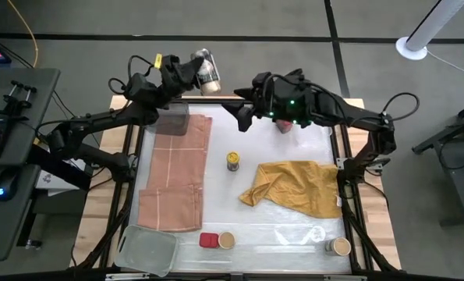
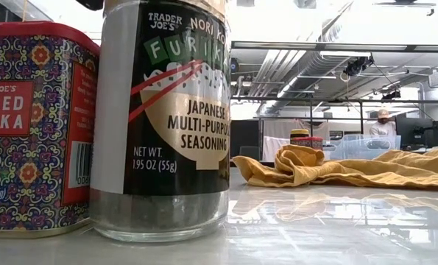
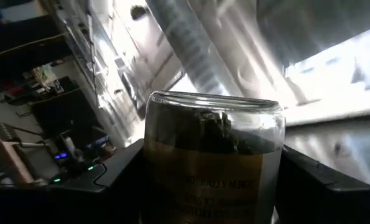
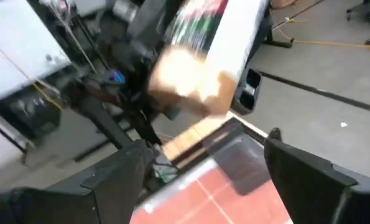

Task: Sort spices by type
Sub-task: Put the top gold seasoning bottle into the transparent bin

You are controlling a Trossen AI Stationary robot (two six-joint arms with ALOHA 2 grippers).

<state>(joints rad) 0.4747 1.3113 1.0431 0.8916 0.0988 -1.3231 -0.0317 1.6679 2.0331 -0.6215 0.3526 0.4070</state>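
Furikake seasoning jar (image 2: 163, 118) is standing nearest the low camera, touching a red smoked paprika tin (image 2: 34, 125) beside it. Farther back, a yellow-capped jar (image 1: 233, 161) is sitting beside the mustard-yellow cloth (image 1: 298, 186). Beyond, the left gripper (image 1: 191, 72) is gripping a glass spice jar (image 1: 207, 70) aloft past the table's far edge; the right gripper (image 1: 243, 109) is hovering with fingers wide and nothing between them.

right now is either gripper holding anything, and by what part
The left gripper holds a glass spice jar by its sides, lifted past the table's far edge. The right gripper is open and empty.
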